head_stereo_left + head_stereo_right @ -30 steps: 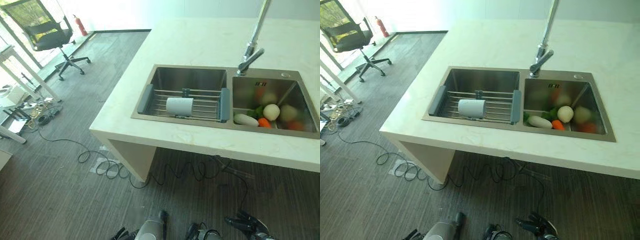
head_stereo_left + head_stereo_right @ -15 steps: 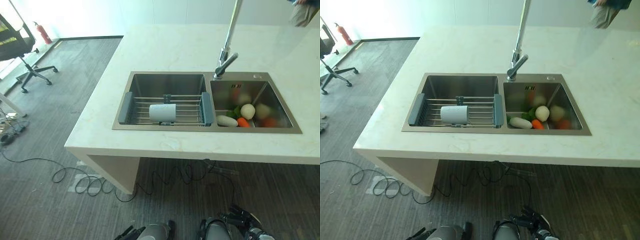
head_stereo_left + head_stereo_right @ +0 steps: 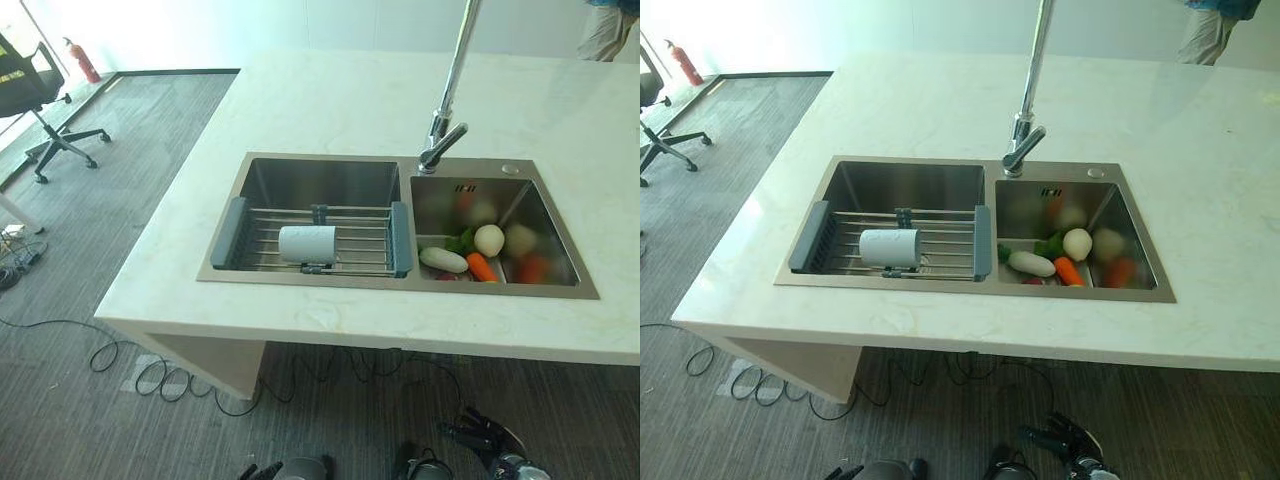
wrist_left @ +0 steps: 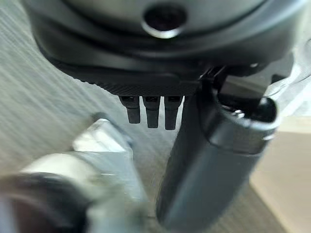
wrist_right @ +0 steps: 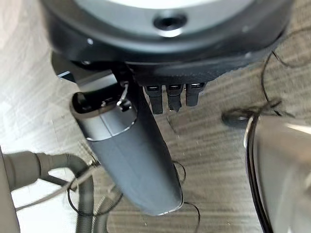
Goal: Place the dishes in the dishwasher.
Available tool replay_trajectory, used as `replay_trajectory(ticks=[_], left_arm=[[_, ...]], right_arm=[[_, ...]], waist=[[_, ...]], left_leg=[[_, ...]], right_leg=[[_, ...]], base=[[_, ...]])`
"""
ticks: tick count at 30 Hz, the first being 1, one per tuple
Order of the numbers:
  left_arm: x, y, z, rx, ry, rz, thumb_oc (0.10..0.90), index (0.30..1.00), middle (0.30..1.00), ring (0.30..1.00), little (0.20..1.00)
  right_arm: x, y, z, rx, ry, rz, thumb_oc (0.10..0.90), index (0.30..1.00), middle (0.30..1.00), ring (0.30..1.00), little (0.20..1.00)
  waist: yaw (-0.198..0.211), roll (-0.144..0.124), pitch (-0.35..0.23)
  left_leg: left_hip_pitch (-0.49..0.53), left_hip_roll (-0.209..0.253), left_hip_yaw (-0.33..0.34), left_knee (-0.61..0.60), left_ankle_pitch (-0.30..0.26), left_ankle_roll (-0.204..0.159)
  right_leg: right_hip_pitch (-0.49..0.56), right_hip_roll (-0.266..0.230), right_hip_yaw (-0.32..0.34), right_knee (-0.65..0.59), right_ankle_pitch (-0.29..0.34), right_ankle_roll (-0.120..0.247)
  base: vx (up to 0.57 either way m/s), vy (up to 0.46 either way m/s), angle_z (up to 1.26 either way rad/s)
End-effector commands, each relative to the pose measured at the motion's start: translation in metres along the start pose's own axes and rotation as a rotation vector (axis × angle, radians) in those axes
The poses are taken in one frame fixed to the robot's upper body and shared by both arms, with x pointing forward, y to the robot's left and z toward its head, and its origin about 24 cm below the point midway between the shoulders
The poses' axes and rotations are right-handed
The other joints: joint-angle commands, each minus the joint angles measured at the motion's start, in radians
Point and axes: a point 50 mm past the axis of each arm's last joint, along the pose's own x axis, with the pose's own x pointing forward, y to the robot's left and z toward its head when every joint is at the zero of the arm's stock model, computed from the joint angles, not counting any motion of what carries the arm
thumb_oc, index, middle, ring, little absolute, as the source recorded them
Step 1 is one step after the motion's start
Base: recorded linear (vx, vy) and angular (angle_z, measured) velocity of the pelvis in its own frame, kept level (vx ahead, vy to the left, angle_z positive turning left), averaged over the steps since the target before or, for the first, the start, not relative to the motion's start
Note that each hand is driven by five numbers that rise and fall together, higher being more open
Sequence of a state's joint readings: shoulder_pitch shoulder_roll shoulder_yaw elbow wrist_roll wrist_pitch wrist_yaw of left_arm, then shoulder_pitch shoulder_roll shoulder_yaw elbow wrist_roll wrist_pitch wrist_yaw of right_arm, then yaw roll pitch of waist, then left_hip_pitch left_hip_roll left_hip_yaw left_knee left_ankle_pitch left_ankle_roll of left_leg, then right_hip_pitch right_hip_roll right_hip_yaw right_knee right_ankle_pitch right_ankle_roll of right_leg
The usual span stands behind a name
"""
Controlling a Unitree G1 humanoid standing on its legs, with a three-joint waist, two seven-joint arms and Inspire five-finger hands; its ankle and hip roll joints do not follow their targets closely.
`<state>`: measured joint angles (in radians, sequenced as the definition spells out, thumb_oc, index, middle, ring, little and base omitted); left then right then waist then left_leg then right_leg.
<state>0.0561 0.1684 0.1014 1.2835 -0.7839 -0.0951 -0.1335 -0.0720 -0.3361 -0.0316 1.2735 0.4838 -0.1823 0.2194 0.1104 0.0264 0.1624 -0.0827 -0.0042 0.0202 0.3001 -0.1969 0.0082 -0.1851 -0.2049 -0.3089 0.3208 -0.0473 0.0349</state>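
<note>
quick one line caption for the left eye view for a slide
White cup lying on its side on the sink rack, vegetables in the right basin.

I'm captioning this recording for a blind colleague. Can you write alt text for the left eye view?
A white cup lies on its side on a wire rack across the left basin of a steel double sink set in a pale counter. The right basin holds vegetables under a tall faucet. The robot's right hand hangs low near the floor.
</note>
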Motion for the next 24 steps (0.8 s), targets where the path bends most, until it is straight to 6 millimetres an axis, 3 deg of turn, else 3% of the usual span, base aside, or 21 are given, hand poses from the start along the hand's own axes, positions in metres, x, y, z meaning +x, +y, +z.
replay_trajectory(ticks=[1, 6, 7, 9, 10, 11, 12, 15, 17, 18, 19, 21, 22, 23, 24], left_arm=[[-0.004, 0.016, 0.036, -0.102, -0.229, 0.060, 0.800, 0.900, 0.900, 0.900, 0.900], [-0.012, 0.024, 0.076, -0.158, -0.465, 0.118, 0.800, 0.900, 0.900, 0.900, 0.900], [-0.021, 0.030, 0.101, -0.140, -0.603, 0.182, 0.800, 0.900, 0.900, 0.900, 0.900], [-0.035, 0.039, 0.129, -0.121, -0.745, 0.268, 0.800, 0.900, 0.900, 0.900, 0.900], [-0.050, 0.052, 0.156, -0.091, -0.860, 0.362, 0.800, 0.900, 0.900, 0.900, 0.900], [-0.079, 0.071, 0.193, -0.009, -1.019, 0.546, 0.800, 0.900, 0.900, 0.900, 0.900], [-0.081, 0.072, 0.196, -0.007, -1.029, 0.568, 0.800, 0.900, 0.900, 0.900, 0.900], [-0.130, 0.104, 0.243, 0.111, -1.195, 0.823, 0.800, 0.900, 0.900, 0.900, 0.900], [-0.174, 0.122, 0.276, 0.188, -1.349, 0.929, 0.800, 0.900, 0.900, 0.900, 0.900], [-0.214, 0.126, 0.306, 0.251, -1.475, 0.925, 0.800, 0.900, 0.900, 0.900, 0.900], [-0.233, 0.122, 0.320, 0.293, -1.551, 0.908, 0.800, 0.900, 0.900, 0.900, 0.900], [-0.253, 0.115, 0.334, 0.332, -1.630, 0.865, 0.800, 0.900, 0.900, 0.900, 0.900], [-0.282, 0.099, 0.353, 0.403, -1.745, 0.775, 0.800, 0.900, 0.900, 0.900, 0.900], [-0.291, 0.091, 0.359, 0.427, -1.786, 0.731, 0.800, 0.900, 0.900, 0.900, 0.900], [-0.309, 0.066, 0.370, 0.470, -1.888, 0.576, 0.800, 0.900, 0.900, 0.900, 0.900]], right_arm=[[0.001, -0.002, 0.015, 0.003, -0.076, 0.018, 0.800, 0.900, 0.900, 0.900, 0.900], [0.001, -0.005, 0.018, -0.009, -0.081, 0.010, 0.800, 0.900, 0.900, 0.900, 0.900], [0.000, -0.011, 0.020, -0.010, -0.086, -0.002, 0.800, 0.900, 0.900, 0.900, 0.900], [-0.002, -0.017, 0.021, -0.007, -0.086, -0.021, 0.800, 0.900, 0.900, 0.900, 0.900], [-0.004, -0.022, 0.020, -0.001, -0.082, -0.037, 0.800, 0.900, 0.900, 0.900, 0.900], [-0.006, -0.027, 0.016, 0.010, -0.074, -0.054, 0.800, 0.900, 0.900, 0.900, 0.900], [-0.006, -0.027, 0.016, 0.012, -0.074, -0.055, 0.800, 0.900, 0.900, 0.900, 0.900], [-0.007, -0.027, 0.011, 0.019, -0.064, -0.063, 0.800, 0.900, 0.900, 0.900, 0.900], [-0.007, -0.026, 0.008, 0.015, -0.059, -0.064, 0.800, 0.900, 0.900, 0.900, 0.900], [-0.008, -0.026, 0.007, 0.014, -0.052, -0.067, 0.800, 0.900, 0.900, 0.900, 0.900], [-0.008, -0.026, 0.007, 0.014, -0.049, -0.067, 0.800, 0.900, 0.900, 0.900, 0.900], [-0.008, -0.027, 0.007, 0.015, -0.045, -0.068, 0.800, 0.900, 0.900, 0.900, 0.900], [-0.008, -0.027, 0.006, 0.018, -0.039, -0.064, 0.800, 0.900, 0.900, 0.900, 0.900], [-0.008, -0.027, 0.006, 0.019, -0.038, -0.062, 0.800, 0.900, 0.900, 0.900, 0.900], [-0.007, -0.023, 0.005, 0.021, -0.032, -0.050, 0.800, 0.900, 0.900, 0.900, 0.900]], waist=[[0.003, 0.013, 0.009], [0.011, 0.031, 0.002], [0.016, 0.040, 0.000], [0.021, 0.050, -0.004], [0.028, 0.057, -0.009], [0.041, 0.066, -0.009], [0.041, 0.065, -0.012], [0.053, 0.072, -0.025], [0.057, 0.078, -0.029], [0.060, 0.083, -0.034], [0.060, 0.084, -0.037], [0.061, 0.086, -0.044], [0.062, 0.085, -0.053], [0.063, 0.086, -0.055], [0.061, 0.084, -0.061]], left_leg=[[-0.027, 0.072, 0.001, 0.000, -0.048, -0.084], [-0.022, 0.067, -0.009, 0.000, -0.047, -0.088], [-0.020, 0.064, -0.015, 0.000, -0.049, -0.088], [-0.019, 0.064, -0.018, 0.000, -0.050, -0.086], [-0.019, 0.064, -0.021, 0.000, -0.051, -0.084], [-0.009, 0.065, -0.026, 0.000, -0.058, -0.080], [-0.016, 0.064, -0.028, 0.000, -0.053, -0.079], [-0.021, 0.064, -0.036, 0.000, -0.053, -0.074], [-0.019, 0.068, -0.036, 0.000, -0.055, -0.070], [-0.013, 0.073, -0.033, 0.000, -0.064, -0.069], [-0.013, 0.075, -0.031, 0.000, -0.065, -0.068], [-0.021, 0.076, -0.030, 0.000, -0.059, -0.067], [-0.024, 0.078, -0.027, 0.000, -0.061, -0.068], [-0.024, 0.079, -0.026, 0.000, -0.062, -0.068], [-0.022, 0.081, -0.021, 0.000, -0.064, -0.067]], right_leg=[[0.097, -0.026, 0.042, -0.021, -0.164, 0.105], [0.112, -0.033, 0.035, -0.021, -0.178, 0.104], [0.117, -0.035, 0.036, -0.021, -0.185, 0.104], [0.121, -0.036, 0.037, -0.021, -0.191, 0.106], [0.123, -0.037, 0.037, -0.021, -0.195, 0.109], [0.136, -0.036, 0.039, -0.021, -0.204, 0.112], [0.131, -0.037, 0.039, -0.021, -0.199, 0.112], [0.129, -0.035, 0.042, -0.021, -0.201, 0.119], [0.132, -0.031, 0.050, -0.021, -0.202, 0.120], [0.138, -0.028, 0.054, -0.021, -0.207, 0.123], [0.138, -0.026, 0.056, -0.021, -0.207, 0.124], [0.131, -0.026, 0.057, -0.021, -0.201, 0.124], [0.128, -0.024, 0.059, -0.021, -0.202, 0.126], [0.128, -0.024, 0.059, -0.021, -0.202, 0.126], [0.129, -0.022, 0.059, -0.021, -0.201, 0.128]], base=[[0.06, 0.057, 0.05], [0.03, 0.068, 0.08], [0.02, 0.088, 0.12], [0.02, 0.085, 0.06], [0.03, 0.068, 0.03], [0.01, 0.045, 0.01], [0.00, 0.000, 0.00], [0.00, -0.002, 0.02], [0.00, 0.000, 0.00], [0.00, 0.000, 0.00], [0.00, -0.026, -0.03], [-0.02, -0.031, -0.05], [0.00, -0.047, 0.02], [0.02, -0.071, 0.07], [0.04, -0.063, 0.07]])
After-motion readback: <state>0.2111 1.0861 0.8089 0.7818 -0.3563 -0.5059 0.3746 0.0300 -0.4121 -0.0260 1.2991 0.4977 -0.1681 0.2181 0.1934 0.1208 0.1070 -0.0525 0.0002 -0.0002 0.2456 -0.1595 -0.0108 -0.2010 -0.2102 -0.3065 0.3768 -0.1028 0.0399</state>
